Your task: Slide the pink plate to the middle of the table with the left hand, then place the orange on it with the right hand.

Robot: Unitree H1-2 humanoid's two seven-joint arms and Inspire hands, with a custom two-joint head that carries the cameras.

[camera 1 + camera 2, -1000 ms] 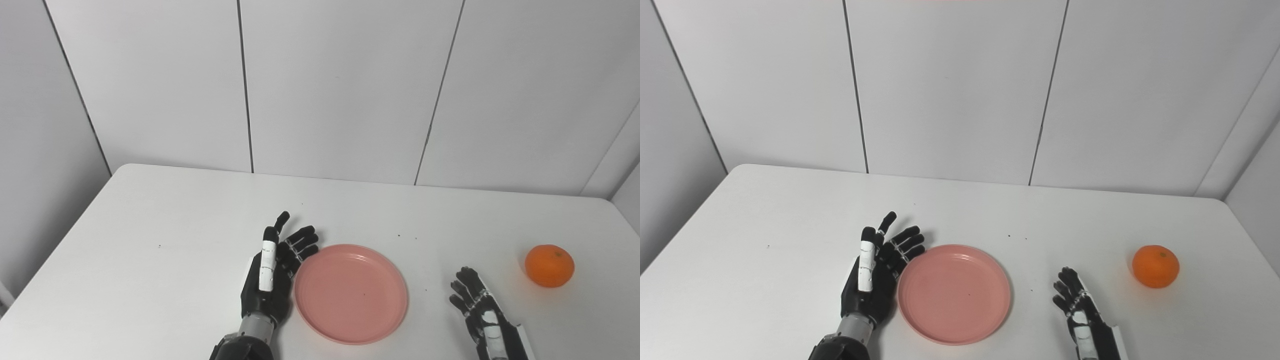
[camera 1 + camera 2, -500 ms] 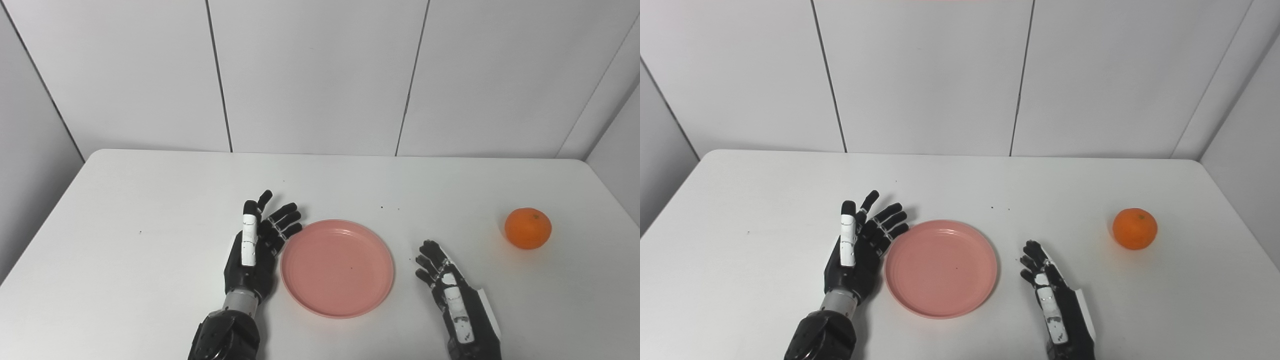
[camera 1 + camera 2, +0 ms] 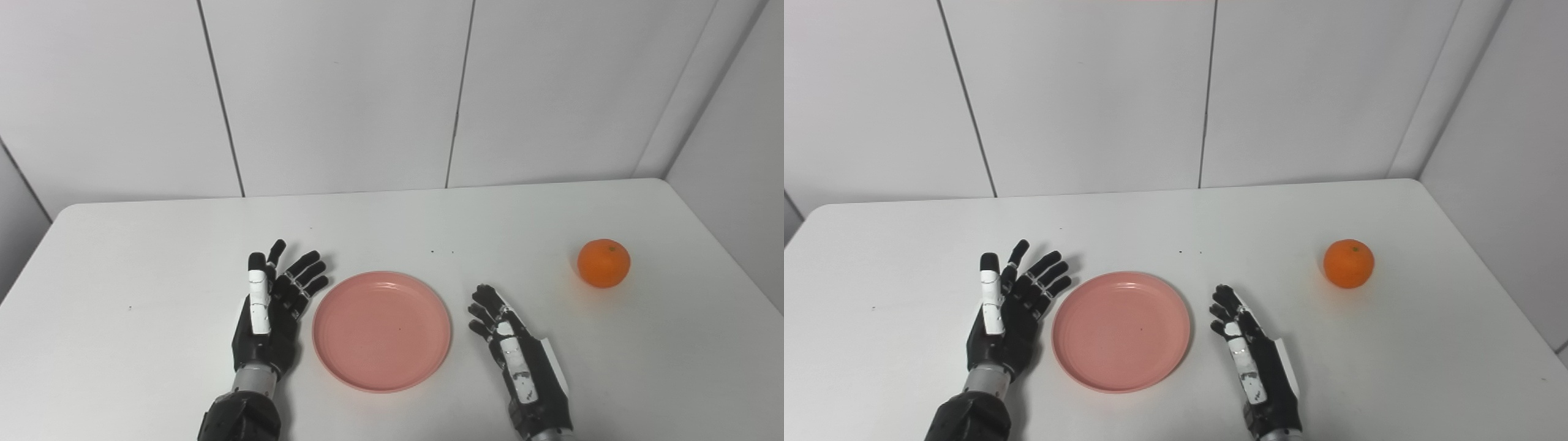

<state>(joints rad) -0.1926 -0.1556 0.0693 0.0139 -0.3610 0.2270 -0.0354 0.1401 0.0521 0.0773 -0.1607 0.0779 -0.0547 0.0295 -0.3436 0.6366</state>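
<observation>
**Plate between my hands, orange off to the right**

The pink plate [image 3: 381, 331] lies flat on the white counter [image 3: 122, 257], near the middle and toward my edge. My left hand [image 3: 269, 312] rests just beside its left rim, fingers [image 3: 304, 275] spread and holding nothing; whether they touch the rim I cannot tell. My right hand [image 3: 517, 361] lies just right of the plate, apart from it, its fingers [image 3: 484, 309] loosely extended and gripping nothing. The orange [image 3: 603, 263] sits alone on the counter, well apart from the plate and from my right hand, toward the right edge.
</observation>
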